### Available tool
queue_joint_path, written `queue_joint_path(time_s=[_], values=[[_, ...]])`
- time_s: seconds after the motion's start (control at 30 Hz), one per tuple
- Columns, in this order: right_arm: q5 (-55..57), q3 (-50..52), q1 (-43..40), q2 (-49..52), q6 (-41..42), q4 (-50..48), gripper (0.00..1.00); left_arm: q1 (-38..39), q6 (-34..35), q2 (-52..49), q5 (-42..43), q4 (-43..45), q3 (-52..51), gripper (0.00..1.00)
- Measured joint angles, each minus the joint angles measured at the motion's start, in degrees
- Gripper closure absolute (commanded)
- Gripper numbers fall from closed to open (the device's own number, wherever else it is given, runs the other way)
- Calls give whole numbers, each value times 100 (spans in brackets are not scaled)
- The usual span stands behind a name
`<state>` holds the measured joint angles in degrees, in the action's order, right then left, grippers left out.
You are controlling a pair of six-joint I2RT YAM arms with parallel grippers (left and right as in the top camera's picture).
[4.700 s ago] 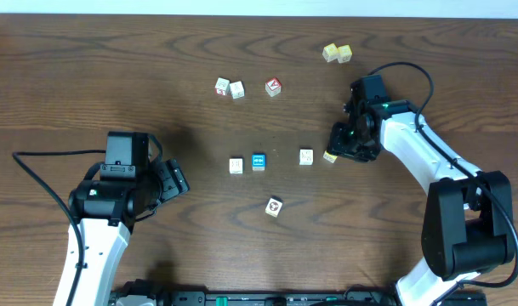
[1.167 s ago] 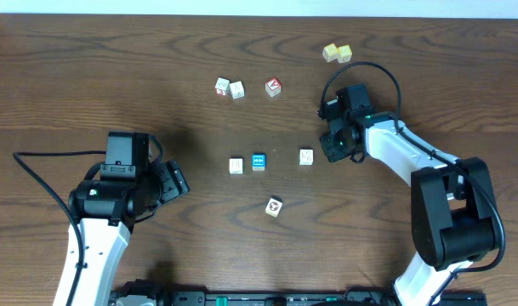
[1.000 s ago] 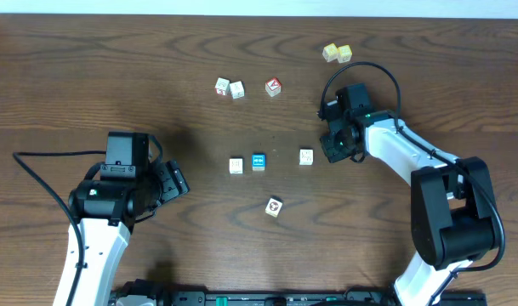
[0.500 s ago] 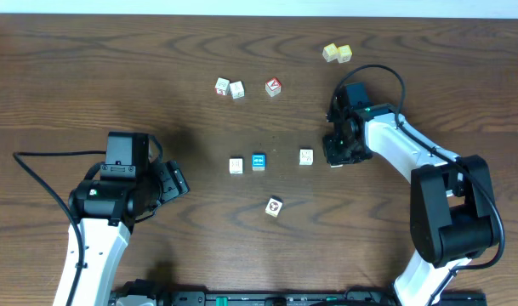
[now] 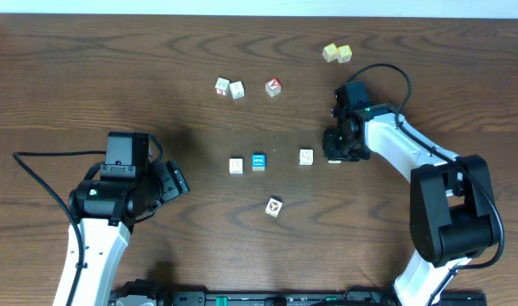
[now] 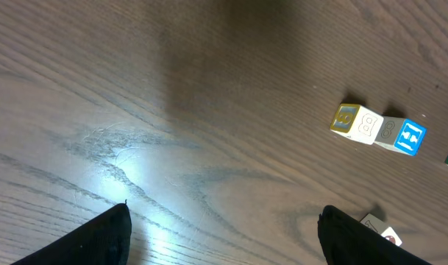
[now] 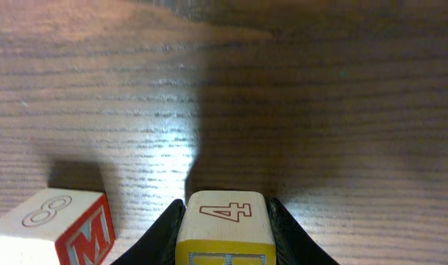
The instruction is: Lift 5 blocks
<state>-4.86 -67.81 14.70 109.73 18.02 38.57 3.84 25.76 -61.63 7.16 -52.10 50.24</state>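
Looking from overhead, the right gripper (image 5: 334, 151) sits just right of a cream printed cube (image 5: 305, 156). A blue-faced cube (image 5: 259, 161), a second cream cube (image 5: 236, 166) and a red-and-black-marked cube (image 5: 275, 206) lie apart on the dark wooden table (image 5: 114, 76).

Left wrist: the left gripper (image 6: 224, 213) gapes wide, holding nothing.

Right wrist: close-set fingers (image 7: 168, 224) clamp a yellow-sided cube marked 4 (image 7: 225, 213).

Yellow-green cube pair (image 5: 337, 53) near far edge; red-topped cube (image 5: 273, 87) near two white cubes (image 5: 230, 87); wood table (image 5: 88, 76).
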Motion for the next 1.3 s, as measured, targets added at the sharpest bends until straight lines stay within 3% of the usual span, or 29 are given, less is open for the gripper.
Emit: queue_joint_path(time_s=[0.6,0.87,1.3], values=[[-76,-2,0,4,-26,153,69,0,0,0,2,0,0,19],[-96,-146,0,50,-79,483,59,0,0,0,0,0,0,19],[-111,-831,0,52,-87,1272,54,0,0,0,0,0,0,19]])
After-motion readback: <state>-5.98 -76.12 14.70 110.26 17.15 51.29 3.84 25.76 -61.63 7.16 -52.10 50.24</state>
